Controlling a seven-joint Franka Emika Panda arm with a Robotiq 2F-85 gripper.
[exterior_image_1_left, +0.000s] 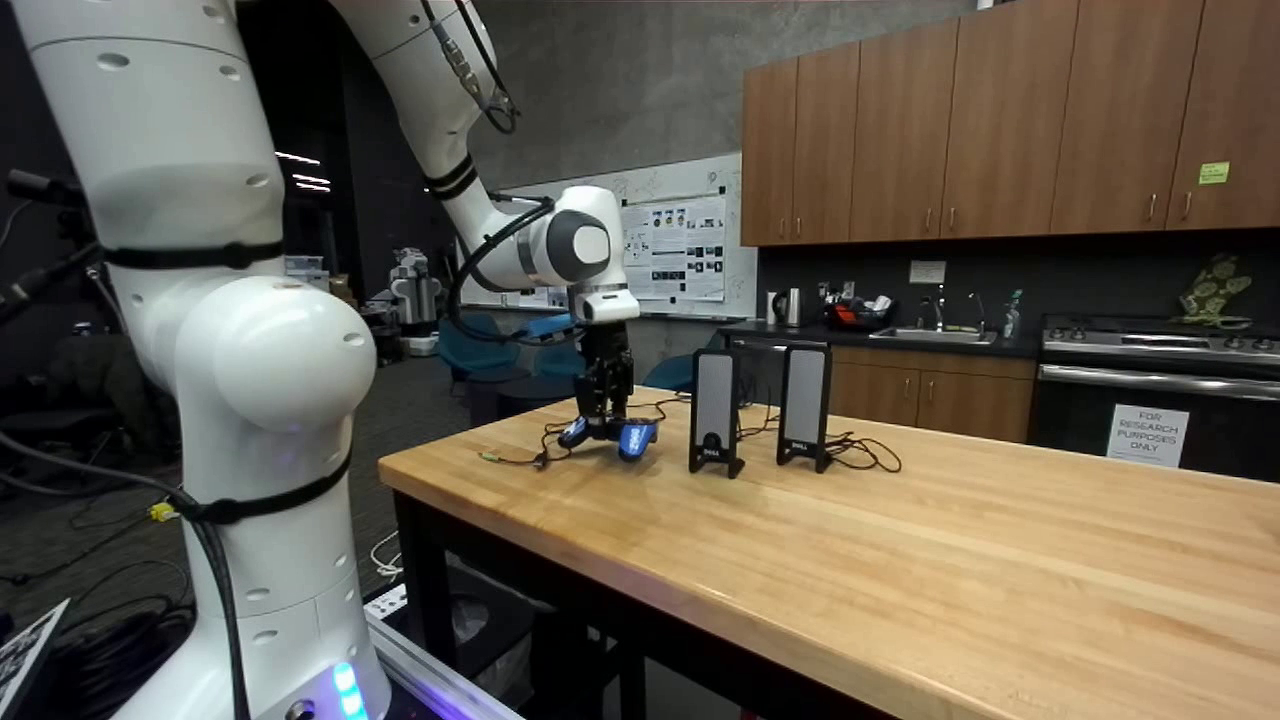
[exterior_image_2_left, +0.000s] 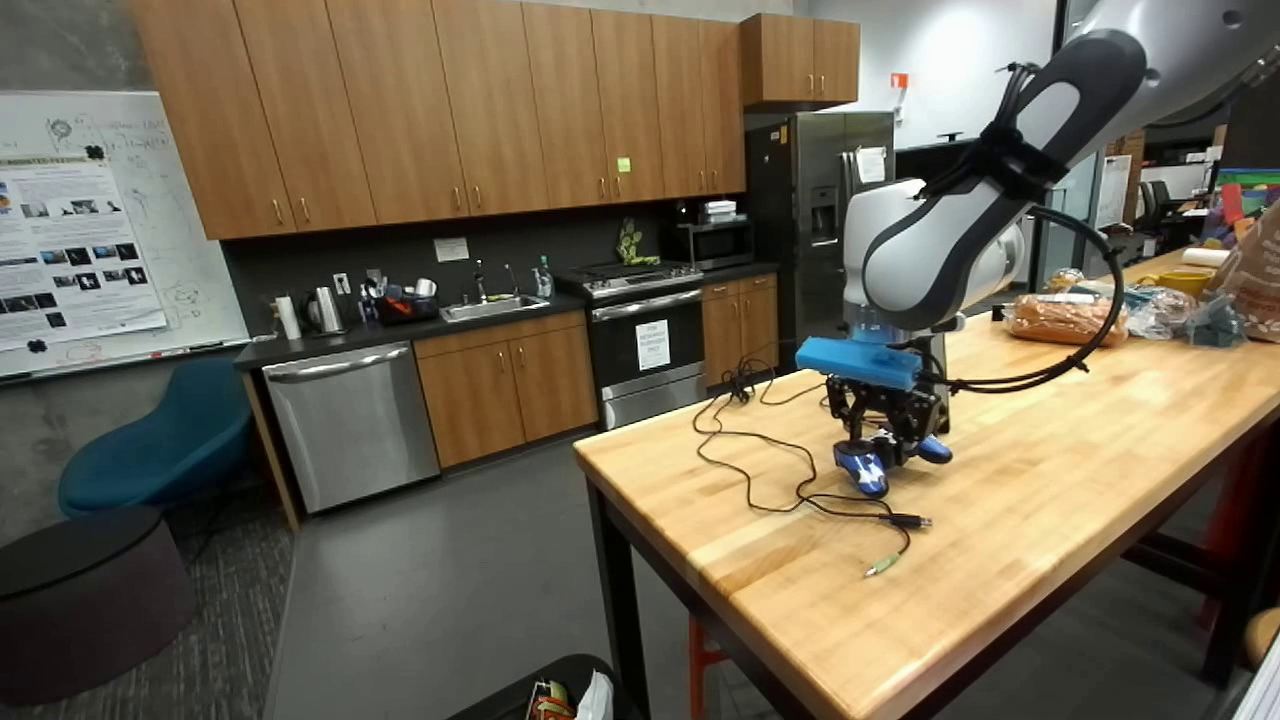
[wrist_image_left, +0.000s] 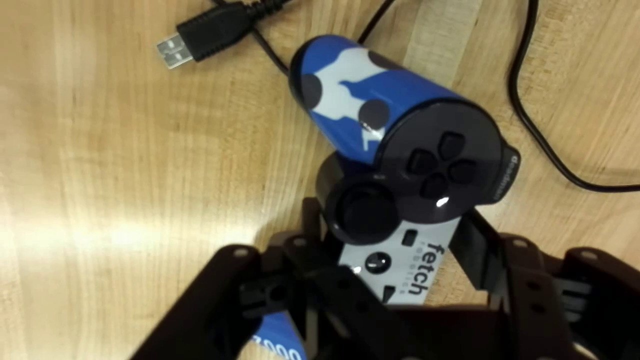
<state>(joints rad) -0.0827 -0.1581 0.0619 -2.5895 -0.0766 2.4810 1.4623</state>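
A game controller with blue-and-white handles and a white middle panel marked "fetch robotics" shows in the wrist view (wrist_image_left: 400, 165) and in both exterior views (exterior_image_1_left: 637, 440) (exterior_image_2_left: 862, 468). My gripper (wrist_image_left: 392, 225) points down at it, also seen in the exterior views (exterior_image_1_left: 604, 420) (exterior_image_2_left: 888, 440). Its two fingers close on opposite edges of the controller's middle, beside the joystick and near the "deadman" button. The controller sits askew between the fingers, at or just above the wooden tabletop (exterior_image_1_left: 900, 540). One handle is partly hidden by the left finger in the wrist view. I cannot tell exact clearance.
Two Dell speakers (exterior_image_1_left: 713, 408) (exterior_image_1_left: 805, 405) stand beside the gripper. Black cables (exterior_image_2_left: 760, 500) lie around the controller, with a USB plug (wrist_image_left: 212, 35) and green audio plug (exterior_image_2_left: 883, 566). Bagged bread (exterior_image_2_left: 1065, 318) and a yellow bowl (exterior_image_2_left: 1183, 283) stand farther along the table.
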